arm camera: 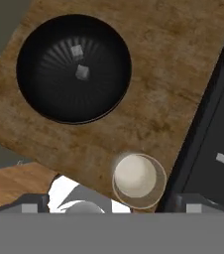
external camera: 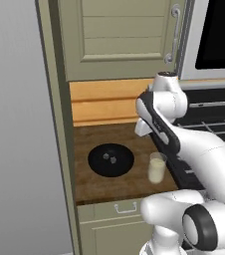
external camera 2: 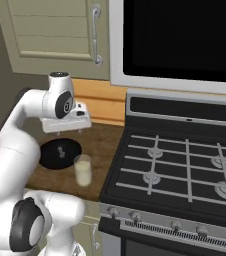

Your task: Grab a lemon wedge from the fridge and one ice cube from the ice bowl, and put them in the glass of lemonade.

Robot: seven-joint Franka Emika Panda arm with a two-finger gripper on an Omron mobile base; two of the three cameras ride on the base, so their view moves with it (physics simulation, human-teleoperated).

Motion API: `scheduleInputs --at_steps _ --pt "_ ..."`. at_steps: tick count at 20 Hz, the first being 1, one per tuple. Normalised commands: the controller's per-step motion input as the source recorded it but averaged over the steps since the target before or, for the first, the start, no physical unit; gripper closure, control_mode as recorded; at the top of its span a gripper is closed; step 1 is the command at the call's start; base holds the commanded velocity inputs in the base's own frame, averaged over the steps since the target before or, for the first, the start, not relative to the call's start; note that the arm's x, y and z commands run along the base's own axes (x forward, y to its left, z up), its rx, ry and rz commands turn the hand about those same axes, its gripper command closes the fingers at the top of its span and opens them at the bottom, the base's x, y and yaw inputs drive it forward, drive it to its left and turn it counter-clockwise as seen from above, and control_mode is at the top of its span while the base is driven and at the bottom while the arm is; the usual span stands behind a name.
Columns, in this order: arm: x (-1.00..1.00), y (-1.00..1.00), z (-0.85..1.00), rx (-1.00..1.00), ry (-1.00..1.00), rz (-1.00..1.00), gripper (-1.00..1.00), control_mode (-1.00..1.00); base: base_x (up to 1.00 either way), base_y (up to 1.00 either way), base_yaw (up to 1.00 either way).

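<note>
Two small grey cubes (arm camera: 79, 62) lie in the ice bowl (arm camera: 44, 96), and our hand view shows them plainly from above, one beside the other near the dish's centre; from the left base view they read as two pale specks. We see the ice bowl sitting on the left part of the wooden counter (external camera: 97, 139), with the glass of lemonade (external camera: 157, 168) standing just to its right, apart from it, near the counter's front edge and close to the stove (external camera 2: 185, 165). Our right base view gives what the left one cuts off: the stove's burner grates, its row of knobs, and the dark panel above it. Our left base view alone shows the drawer handle (external camera: 126, 207) under the counter. Our gripper (arm camera: 111, 203) hangs above the counter, over the gap between the ice bowl and the glass, its jaws spread wide with nothing between them. Beige cabinet doors (external camera: 122, 30) hang above the counter.
</note>
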Motion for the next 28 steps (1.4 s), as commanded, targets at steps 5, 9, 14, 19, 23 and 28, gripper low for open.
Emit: scheduleInputs --at_steps 5,9,14,19,23,28 --pt "0.45 0.42 -0.84 0.00 0.08 0.16 -1.00 -1.00 0.00 0.00 0.00" --pt "0.52 0.39 -0.38 0.00 0.12 0.02 -1.00 -1.00 0.00 0.00 0.00" --pt "0.61 0.63 -0.35 -0.01 0.22 -0.01 -1.00 -1.00 0.00 0.00 0.00" --pt "0.30 0.49 -0.59 0.00 0.23 -0.04 -1.00 -1.00 0.00 0.00 0.00" --pt "0.23 0.03 -0.47 0.00 0.11 0.00 -1.00 -1.00 0.00 0.00 0.00" --pt "0.28 0.00 -0.53 0.03 0.00 -0.01 -1.00 -1.00 0.00 0.00 0.00"
